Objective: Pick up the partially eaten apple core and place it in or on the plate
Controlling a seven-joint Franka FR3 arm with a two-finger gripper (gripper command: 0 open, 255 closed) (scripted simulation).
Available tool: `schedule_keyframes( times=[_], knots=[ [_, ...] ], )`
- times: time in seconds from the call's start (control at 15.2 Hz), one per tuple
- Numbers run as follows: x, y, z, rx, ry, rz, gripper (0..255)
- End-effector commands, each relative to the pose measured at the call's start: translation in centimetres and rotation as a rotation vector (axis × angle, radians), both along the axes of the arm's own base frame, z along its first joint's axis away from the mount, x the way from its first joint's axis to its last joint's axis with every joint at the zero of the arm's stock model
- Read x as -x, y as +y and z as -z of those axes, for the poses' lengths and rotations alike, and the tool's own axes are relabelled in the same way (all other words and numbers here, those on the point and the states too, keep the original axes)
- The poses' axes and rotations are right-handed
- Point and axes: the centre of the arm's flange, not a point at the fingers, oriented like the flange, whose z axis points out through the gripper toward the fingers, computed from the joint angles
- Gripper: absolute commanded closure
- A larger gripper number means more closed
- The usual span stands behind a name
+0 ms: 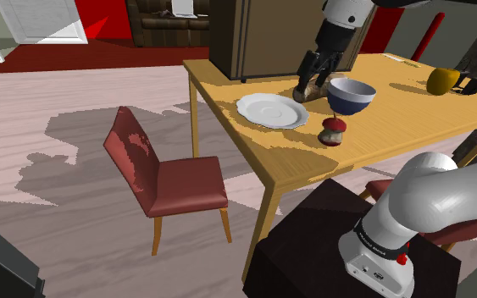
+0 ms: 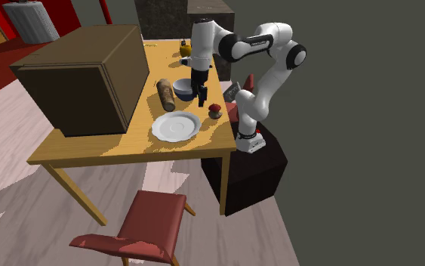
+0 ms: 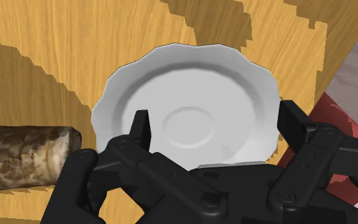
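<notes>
Apple core (image 1: 333,131) stands on the table (image 1: 397,127), just beside the blue bowl (image 1: 351,93) and apart from the white plate (image 1: 270,110). Gripper (image 3: 215,114) spread wide, empty, hovers near the plate. Grasp, lift and placing all left.

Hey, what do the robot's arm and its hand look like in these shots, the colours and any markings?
The arm is built of rounded white segments joined by dark joints. Near its base a dark band carries small white lettering, with a small red mark beside it. The hand is all black and blocky, ending in two flat fingers.
</notes>
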Motion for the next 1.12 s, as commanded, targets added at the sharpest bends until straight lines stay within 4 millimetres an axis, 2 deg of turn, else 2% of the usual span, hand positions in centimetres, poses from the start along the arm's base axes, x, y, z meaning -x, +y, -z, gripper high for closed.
schedule_keyframes(
  times=[0.0,0.59,0.66,1.06],
  knots=[
    [0.0,0.0,0.0,0.000,0.000,0.000,0],
    [10.1,-1.0,3.2,0.046,0.075,-0.171,0],
    [10.6,-1.1,3.4,0.048,0.079,-0.179,0],
    [10.4,-1.1,6.5,0.048,0.079,-0.179,0]
  ],
)
